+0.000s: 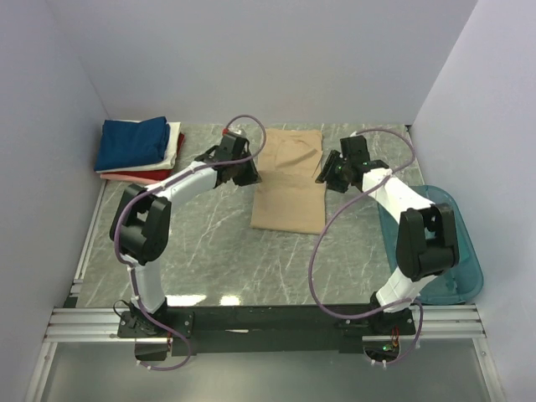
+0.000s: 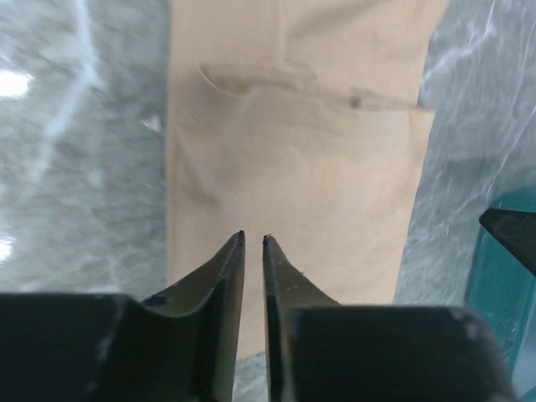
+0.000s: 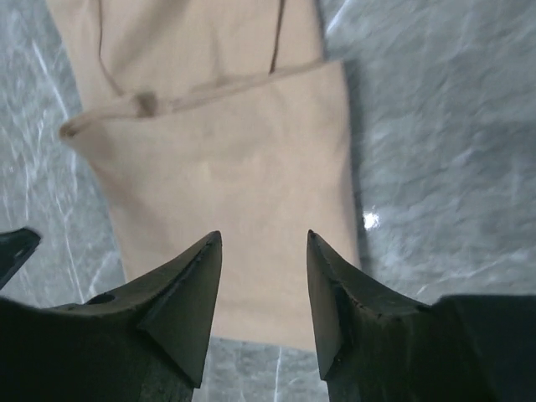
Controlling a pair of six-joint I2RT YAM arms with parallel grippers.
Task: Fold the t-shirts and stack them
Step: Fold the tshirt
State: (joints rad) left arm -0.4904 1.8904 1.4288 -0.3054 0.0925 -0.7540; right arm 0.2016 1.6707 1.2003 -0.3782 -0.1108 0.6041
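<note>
Grey marbled surface point(image 1: 209, 251) within white walls point(image 1: 251, 50); tan shirt point(image 1: 289, 188) lies flat; left claw point(image 2: 254, 239) barely parted, right claw point(image 3: 264, 236) wide, both empty.

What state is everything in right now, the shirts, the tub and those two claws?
tan t-shirt: folded into a long strip, lying flat, not held.
folded shirts: stacked in the far left corner, navy on top.
teal tub: upright, visible part empty.
left gripper: nearly closed, holding nothing.
right gripper: open, holding nothing.

Bright, even light; slight wrist-view blur
</note>
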